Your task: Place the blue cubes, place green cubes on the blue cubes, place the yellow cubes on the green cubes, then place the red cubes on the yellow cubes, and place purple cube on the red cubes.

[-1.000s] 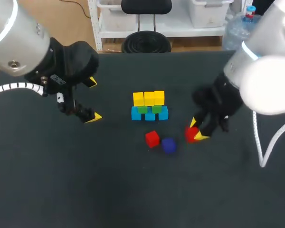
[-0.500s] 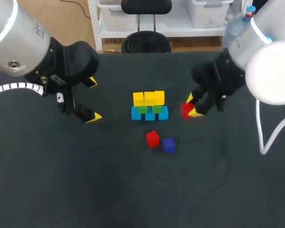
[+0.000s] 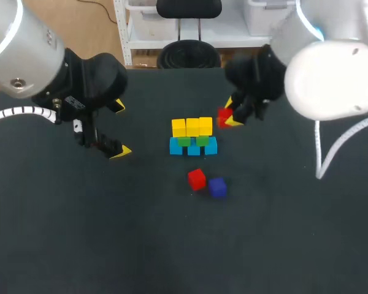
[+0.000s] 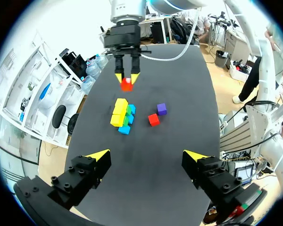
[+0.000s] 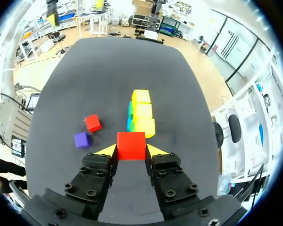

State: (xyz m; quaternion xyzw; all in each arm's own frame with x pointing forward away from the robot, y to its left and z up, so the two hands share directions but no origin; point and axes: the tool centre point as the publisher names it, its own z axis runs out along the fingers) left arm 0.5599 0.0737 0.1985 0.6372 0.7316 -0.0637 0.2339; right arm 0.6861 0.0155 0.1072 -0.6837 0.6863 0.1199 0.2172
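Observation:
A stack stands mid-table: blue cubes [image 3: 193,147] at the base, green cubes [image 3: 193,141] on them, three yellow cubes [image 3: 192,127] on top. My right gripper [image 3: 229,116] is shut on a red cube [image 3: 224,116], held in the air just right of the stack; the red cube [image 5: 131,145] shows between its yellow tips. A second red cube [image 3: 197,179] and a purple cube [image 3: 218,187] lie on the table in front of the stack. My left gripper [image 3: 121,127] hangs open and empty at the left, well away from the stack [image 4: 122,115].
The black table [image 3: 172,245] carries nothing else. Its far edge runs just behind my right arm.
My right gripper has lifted the red cube from the table at the right and carried it up and leftward, close to the stack's right side. The left arm has stayed put.

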